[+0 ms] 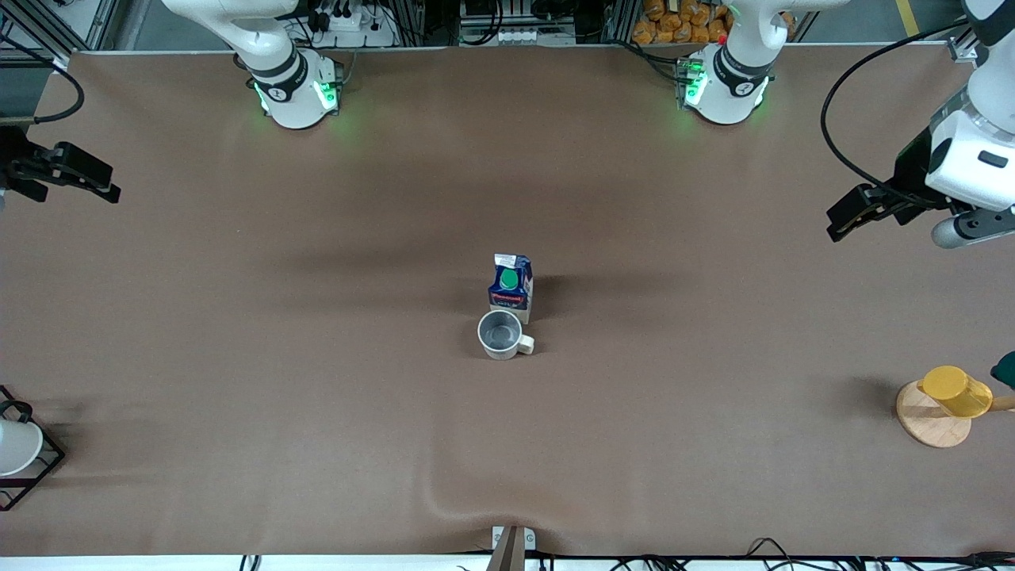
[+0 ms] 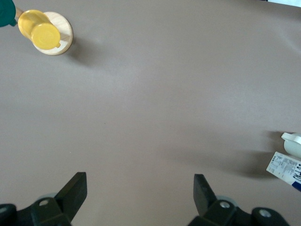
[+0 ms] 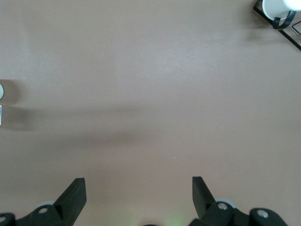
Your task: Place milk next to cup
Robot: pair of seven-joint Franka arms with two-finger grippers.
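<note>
Brown cloth covers the whole table [image 1: 317,396], with a soft wrinkle at its six o'clock edge in the front view.

Both arms wait at the table's ends. The left gripper [image 1: 852,214] hangs over the cloth at about three o'clock of that view, at the left arm's end; its wrist view shows the two dark fingers [image 2: 75,190] spread wide with only bare cloth between them. The right gripper [image 1: 87,178] hangs at about nine o'clock, over the right arm's end, and its fingers [image 3: 75,193] are likewise parted wide and hold nothing.

At about four o'clock, near the left arm's end, a round-based wooden mug stand carries a yellow cup [image 1: 955,391] hung sideways on it. At about eight o'clock, at the right arm's end, a plain white cup [image 1: 16,446] sits in a black wire frame [image 1: 36,476].

Near the table's centre the milk [image 1: 511,287] stands upright, green cap facing the camera, red band below it. The cup [image 1: 501,333] stands at its six o'clock, nearer to the front camera, upright with its grey interior showing. Its rim meets the carton's base in the front view; whether they actually touch cannot be told. Its stubby handle points toward the left arm's end.
</note>
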